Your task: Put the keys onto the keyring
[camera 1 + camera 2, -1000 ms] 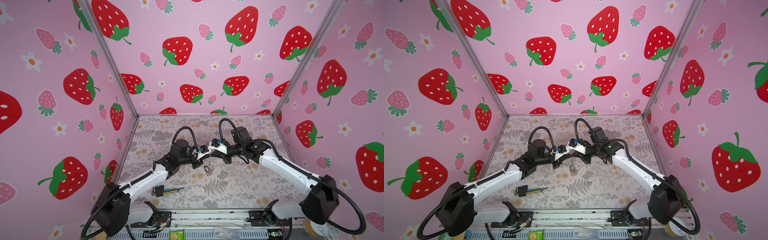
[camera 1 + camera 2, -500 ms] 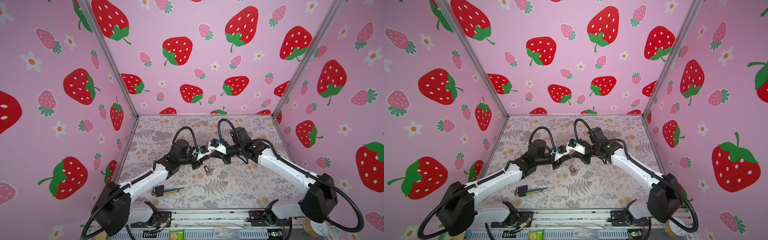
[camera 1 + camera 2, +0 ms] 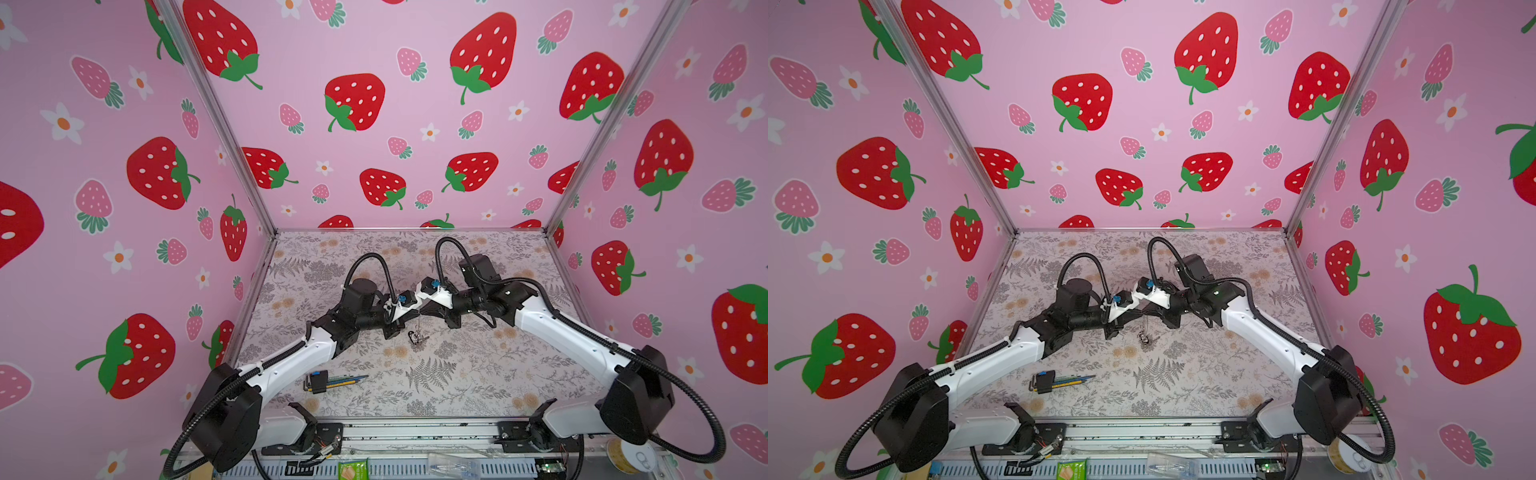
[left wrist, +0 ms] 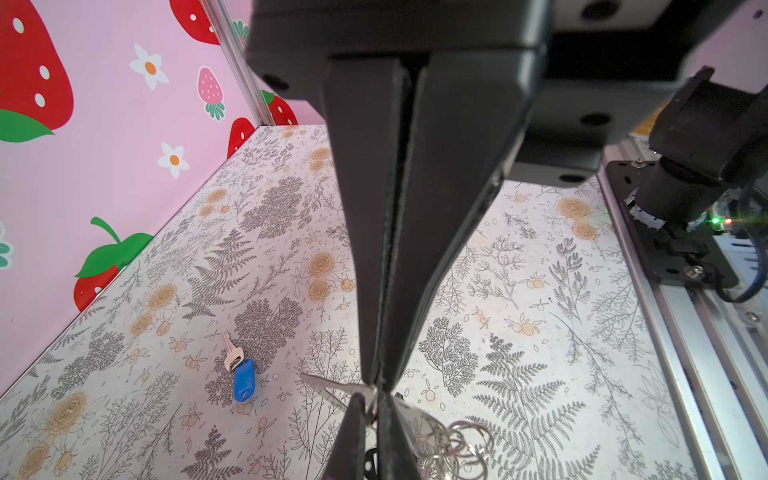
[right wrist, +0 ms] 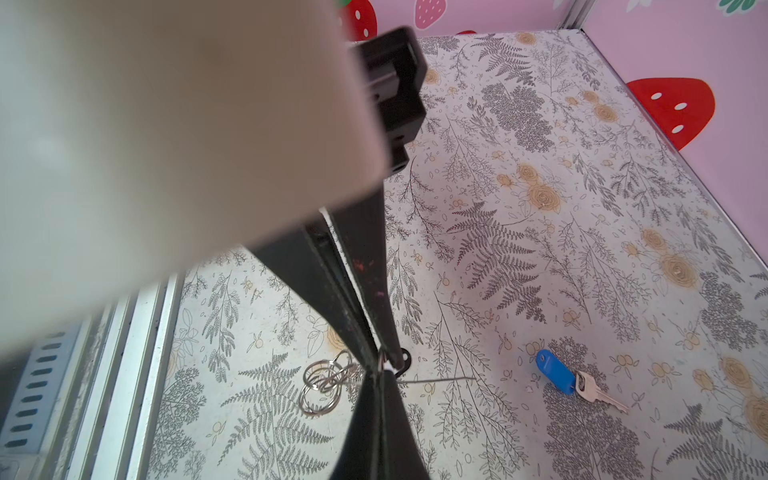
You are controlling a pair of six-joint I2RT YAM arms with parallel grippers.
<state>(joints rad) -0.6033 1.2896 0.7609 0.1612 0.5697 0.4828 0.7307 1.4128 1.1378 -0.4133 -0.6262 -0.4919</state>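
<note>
My left gripper (image 3: 414, 315) and right gripper (image 3: 423, 311) meet tip to tip above the middle of the table, both shut. In the left wrist view the left gripper (image 4: 376, 384) pinches the top of the keyring, whose black-rimmed oval tag (image 4: 370, 459) hangs below with the rings. The right gripper (image 5: 379, 359) grips the keyring, a bunch of linked metal rings (image 5: 324, 386) that dangles below the tips (image 3: 417, 336). A key with a blue tag (image 4: 243, 380) lies flat on the table (image 5: 555, 372), apart from both grippers.
A hex-key bundle (image 3: 328, 381) in a black and blue holder lies near the table's front left. A pale blurred surface (image 5: 166, 124) close to the lens hides much of the right wrist view. Pink strawberry walls enclose the floral table (image 3: 478, 374) on three sides.
The hanging rings have swung a little. Both grippers stay shut, tip to tip, at the same spot.
</note>
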